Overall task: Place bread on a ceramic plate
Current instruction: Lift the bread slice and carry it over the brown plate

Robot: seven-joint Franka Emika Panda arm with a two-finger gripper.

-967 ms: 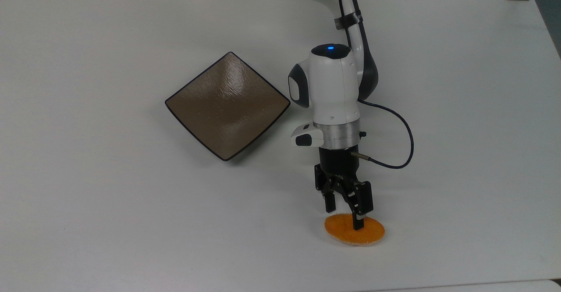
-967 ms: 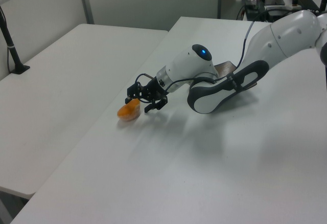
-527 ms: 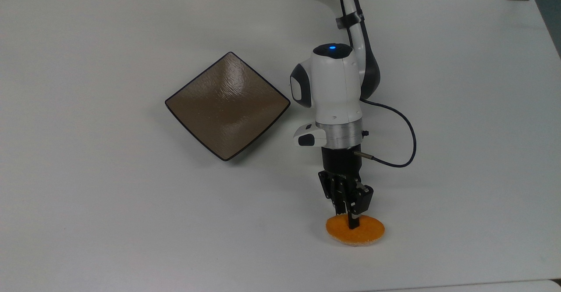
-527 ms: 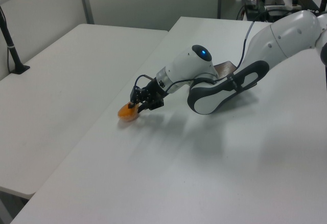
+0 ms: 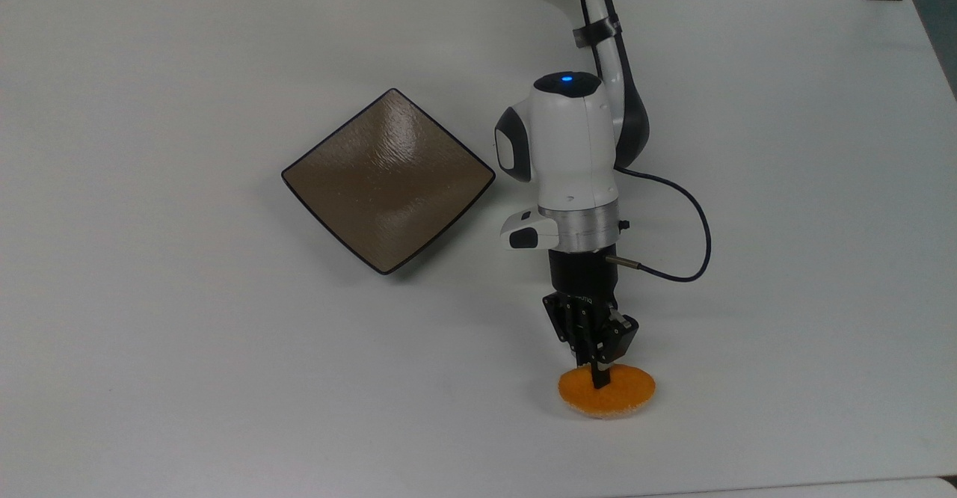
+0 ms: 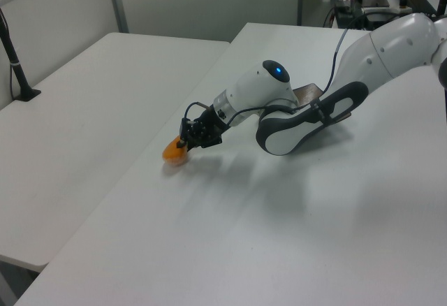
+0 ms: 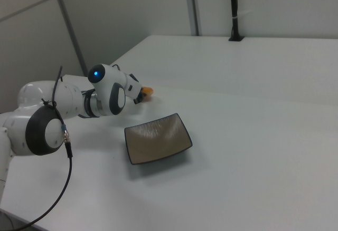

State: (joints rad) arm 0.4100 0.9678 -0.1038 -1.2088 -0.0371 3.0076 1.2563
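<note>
near the table's front edge in the top view, i see my gripper pointing down at a slant, arm stretched long, fingers clenched on the bread. ceramic plate sits well apart, to the top view's left, bare.

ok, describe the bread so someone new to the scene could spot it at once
On the white table, follow the arm down to its fingers, near the top view's lower edge. The bread sits under them, pinched between them: a small flat orange oval with a pale crumbly rim. The plate, up and to the top view's left, is square, brown and far larger.
</note>
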